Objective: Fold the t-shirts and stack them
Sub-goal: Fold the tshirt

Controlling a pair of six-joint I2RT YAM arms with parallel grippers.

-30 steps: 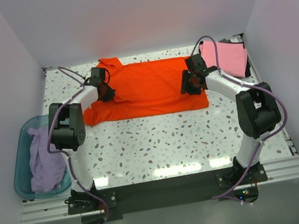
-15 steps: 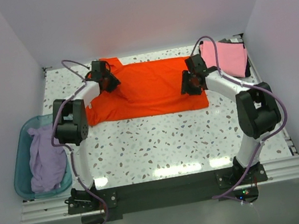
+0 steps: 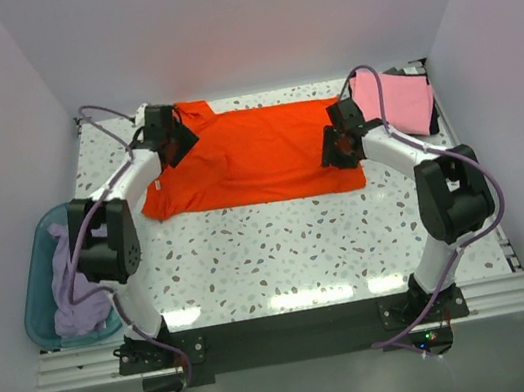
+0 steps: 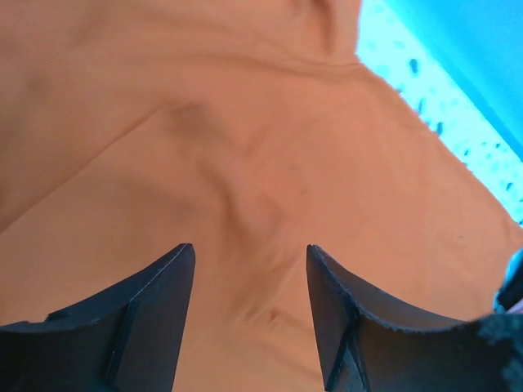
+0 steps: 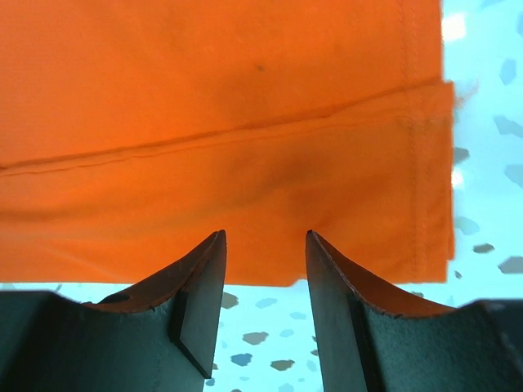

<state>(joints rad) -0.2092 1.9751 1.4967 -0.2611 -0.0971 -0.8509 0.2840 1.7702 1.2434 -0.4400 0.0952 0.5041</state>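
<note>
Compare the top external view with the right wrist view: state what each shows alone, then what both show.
Only top external: the pink t-shirt, the lavender t-shirt in the teal basin, and the left gripper at the orange-red t-shirt's far-left end. Only right wrist: the stitched hem along the cloth's edge and the right gripper's open jaws. Both: the orange-red t-shirt on the speckled table.

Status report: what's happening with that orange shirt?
Orange shirt laid out. Left end effector open, empty. Right end effector open over its corner. Nothing blocking.
</note>
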